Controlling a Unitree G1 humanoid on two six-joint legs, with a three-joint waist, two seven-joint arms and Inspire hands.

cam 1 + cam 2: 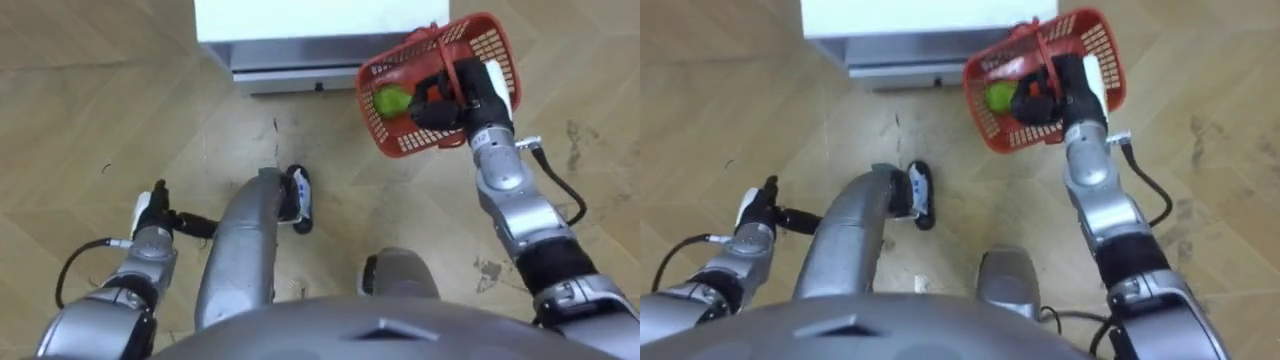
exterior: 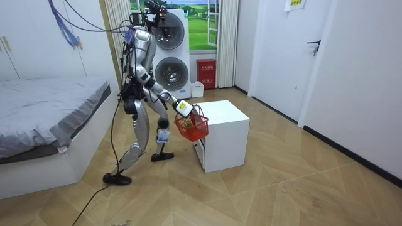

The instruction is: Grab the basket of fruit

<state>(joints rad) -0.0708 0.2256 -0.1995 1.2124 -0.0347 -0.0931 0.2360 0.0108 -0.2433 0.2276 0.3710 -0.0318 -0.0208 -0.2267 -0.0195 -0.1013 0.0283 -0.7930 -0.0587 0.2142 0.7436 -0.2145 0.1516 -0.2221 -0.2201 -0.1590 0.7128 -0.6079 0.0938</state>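
A red plastic fruit basket [image 1: 492, 42] hangs in the air, tilted, at the near right corner of a white cabinet [image 1: 300, 25]. Inside it lie a green fruit [image 1: 392, 100] and something red beside it. My right hand [image 1: 452, 98] is shut on the basket's handle and holds it above the wooden floor. The room view shows the basket [image 2: 191, 129] at knee height in front of me, just off the cabinet [image 2: 223, 135]. My left hand [image 1: 152, 208] hangs low at my left side, fingers relaxed, with nothing in it.
I stand on wooden floor between a bed [image 2: 44, 119] on the room view's left and the cabinet on its right. Stacked washing machines [image 2: 169, 59] and a red box [image 2: 205, 72] stand behind me. The floor towards the doors [image 2: 326, 56] is bare.
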